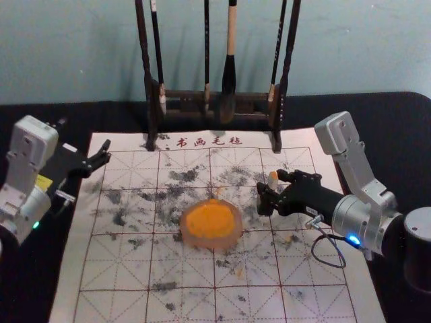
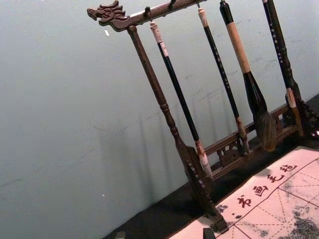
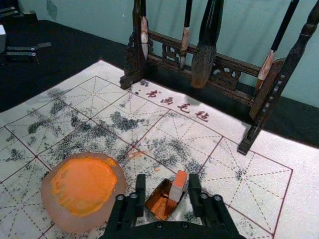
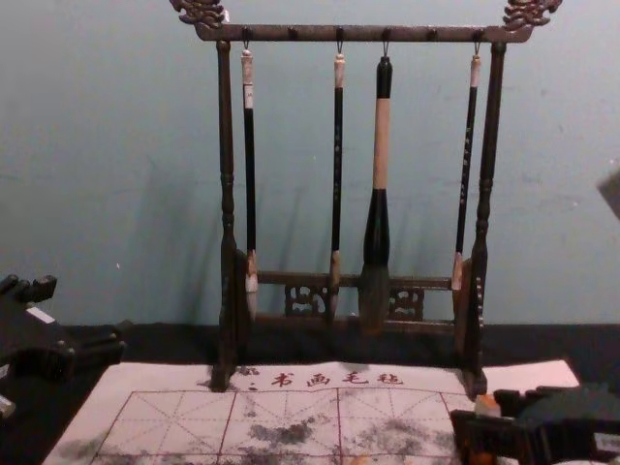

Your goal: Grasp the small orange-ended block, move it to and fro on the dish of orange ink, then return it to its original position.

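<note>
My right gripper point(image 1: 272, 189) stands open over the felt mat, right of the dish of orange ink point(image 1: 210, 223). Between its spread fingers is the small orange-ended block point(image 1: 273, 177). In the right wrist view, the right gripper point(image 3: 167, 188) has a finger on each side of the block point(image 3: 177, 185), which leans in a small open box point(image 3: 160, 200) with orange inside; gaps show beside the block. The ink dish point(image 3: 83, 187) lies off to one side. My left gripper point(image 1: 100, 158) is parked open at the mat's left edge; its fingertips point(image 2: 164, 234) barely enter the left wrist view.
A dark wooden rack point(image 4: 226, 194) with several hanging brushes stands at the back of the mat point(image 1: 114, 269). The large brush point(image 4: 376, 242) hangs nearest the rack's middle. Black cloth point(image 1: 40, 269) surrounds the mat, and a wall rises behind.
</note>
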Robot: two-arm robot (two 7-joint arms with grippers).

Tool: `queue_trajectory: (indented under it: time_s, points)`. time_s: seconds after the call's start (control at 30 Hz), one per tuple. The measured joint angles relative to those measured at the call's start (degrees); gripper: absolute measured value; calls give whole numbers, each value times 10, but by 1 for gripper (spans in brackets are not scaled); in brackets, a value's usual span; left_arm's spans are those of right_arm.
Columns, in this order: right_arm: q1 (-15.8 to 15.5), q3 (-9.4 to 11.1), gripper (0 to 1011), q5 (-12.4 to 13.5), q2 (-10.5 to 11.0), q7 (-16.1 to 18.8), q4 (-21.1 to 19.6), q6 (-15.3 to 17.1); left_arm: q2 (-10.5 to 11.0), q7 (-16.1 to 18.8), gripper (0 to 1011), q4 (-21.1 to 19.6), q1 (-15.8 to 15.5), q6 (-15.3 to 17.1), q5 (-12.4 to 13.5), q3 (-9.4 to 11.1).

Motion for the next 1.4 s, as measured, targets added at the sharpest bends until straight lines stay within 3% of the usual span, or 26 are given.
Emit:
queue_trajectory:
  time_s: [0.47, 0.67, 0.8, 0.87, 1.07, 1.23, 1.4]
  points:
    - [-2, 2, 948, 1, 0, 0, -2, -4, 0, 0, 1001, 0, 0, 0, 0, 0]
    - [-33, 40, 1002, -1, -12, -19, -30, -91, 0, 0, 1001, 0, 0, 0, 0, 0]
    - [-54, 66, 1002, -33, -31, -65, -30, -168, 0, 0, 1001, 0, 0, 0, 0, 0]
    - [-56, 71, 1002, -47, -36, -81, -22, -182, 0, 0, 1001, 0, 0, 0, 0, 0]
    - [-57, 76, 1002, -78, -44, -103, 22, -167, 0, 0, 1001, 0, 0, 0, 0, 0]
    - [-56, 74, 1002, -87, -47, -94, 49, -144, 0, 0, 1001, 0, 0, 0, 0, 0]
    - [-56, 74, 1002, -89, -49, -93, 53, -142, 0, 0, 1001, 0, 0, 0, 0, 0]
